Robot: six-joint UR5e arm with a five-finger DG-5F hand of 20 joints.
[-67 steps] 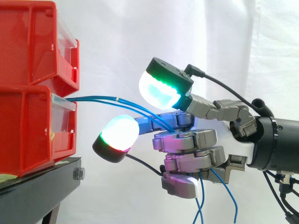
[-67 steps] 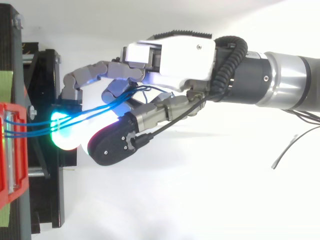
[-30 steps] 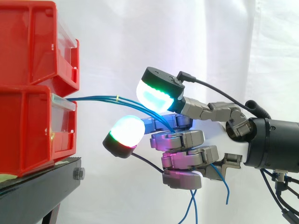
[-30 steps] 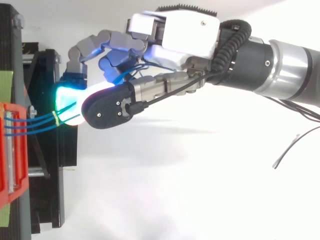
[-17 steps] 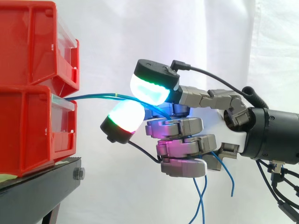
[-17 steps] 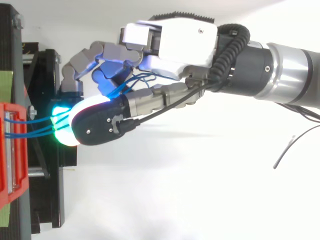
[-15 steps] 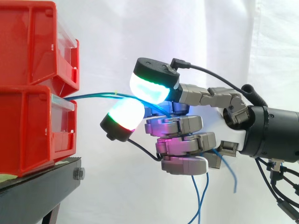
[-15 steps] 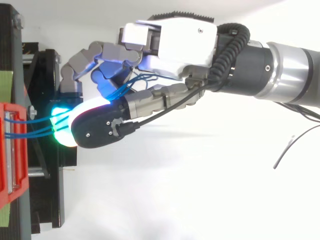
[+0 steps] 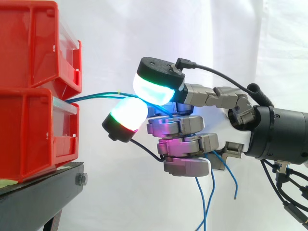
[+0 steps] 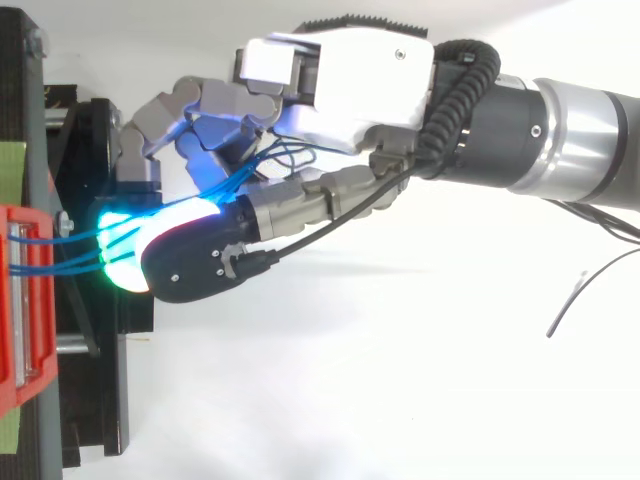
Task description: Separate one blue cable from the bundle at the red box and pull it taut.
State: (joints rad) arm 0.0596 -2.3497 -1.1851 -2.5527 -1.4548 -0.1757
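Three thin blue cables [image 9: 96, 96] leave the front of the lower red bin [image 9: 29, 134] and run right into my hand [image 9: 183, 142]. A small yellow tie sits on them near the pads. In the top view the blue cables [image 10: 65, 250] come together from the red bin [image 10: 20, 300] towards the hand [image 10: 340, 75]. The hand's fingers are curled, and a green-lit pad [image 9: 155, 89] above and a white-red pad [image 9: 126, 115] below close on the cables. Loose cable ends [image 9: 204, 202] dangle under the hand.
A second red bin [image 9: 33, 43] is stacked on the lower one, both on a black stand [image 9: 43, 192]. A white curtain hangs behind. The arm enters from the right, with open space below and right of the hand.
The hand has shifted left toward the bins and risen slightly. Its two glowing pads have come together on the cables, and the dangling ends have swung.
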